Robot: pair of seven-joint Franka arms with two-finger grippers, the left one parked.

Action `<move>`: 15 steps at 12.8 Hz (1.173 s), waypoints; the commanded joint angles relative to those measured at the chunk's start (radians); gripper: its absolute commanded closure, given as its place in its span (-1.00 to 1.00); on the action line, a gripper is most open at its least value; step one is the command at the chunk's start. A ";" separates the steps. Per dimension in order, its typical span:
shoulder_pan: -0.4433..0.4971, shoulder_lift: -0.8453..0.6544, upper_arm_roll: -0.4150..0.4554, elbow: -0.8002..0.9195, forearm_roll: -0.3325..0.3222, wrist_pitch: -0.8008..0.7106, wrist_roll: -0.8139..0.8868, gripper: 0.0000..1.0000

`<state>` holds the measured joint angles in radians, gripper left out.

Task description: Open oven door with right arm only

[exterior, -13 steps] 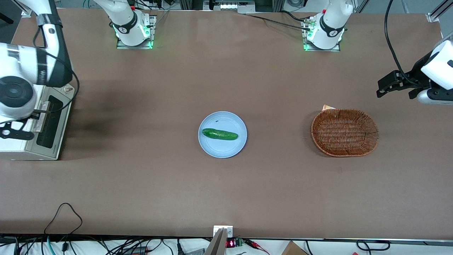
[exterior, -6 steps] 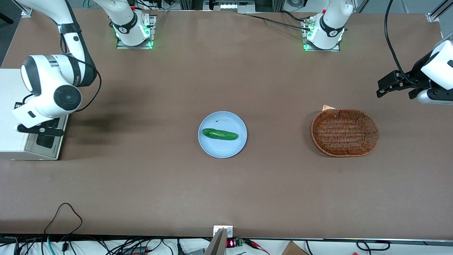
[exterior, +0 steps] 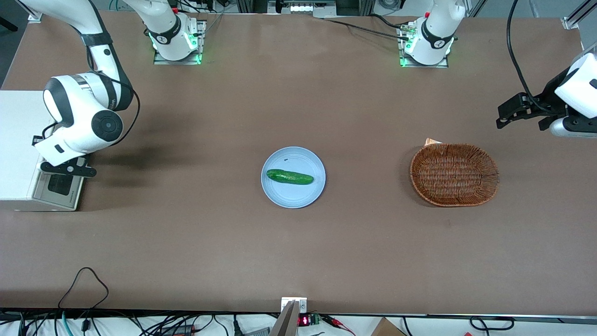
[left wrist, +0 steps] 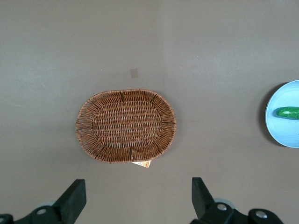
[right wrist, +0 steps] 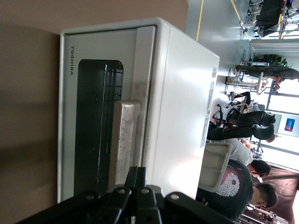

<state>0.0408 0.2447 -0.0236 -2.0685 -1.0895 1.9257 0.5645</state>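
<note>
One task item, the door (right wrist: 98, 126), sits closed and flush with the oven (exterior: 14, 140) body at the working arm's end of the worktop (exterior: 196, 242). The right arm (exterior: 86, 114) holds its gripper (exterior: 67, 168) in front of the door, near one end of the handle (right wrist: 124, 140) and apart from it. The jaws appear closed together and grip nothing. This stand-off probably keeps the handle in the wrist camera's sight for alignment. Judged step: approach; opening has not begun. The jaws would have to part before taking the bar
</note>
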 commanded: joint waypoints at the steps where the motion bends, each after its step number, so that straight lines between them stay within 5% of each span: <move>1: -0.009 -0.006 -0.001 -0.027 -0.047 0.019 0.057 1.00; 15: -0.018 0.045 -0.002 -0.027 -0.102 0.050 0.135 1.00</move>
<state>0.0325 0.2886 -0.0278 -2.0866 -1.1670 1.9490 0.6740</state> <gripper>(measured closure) 0.991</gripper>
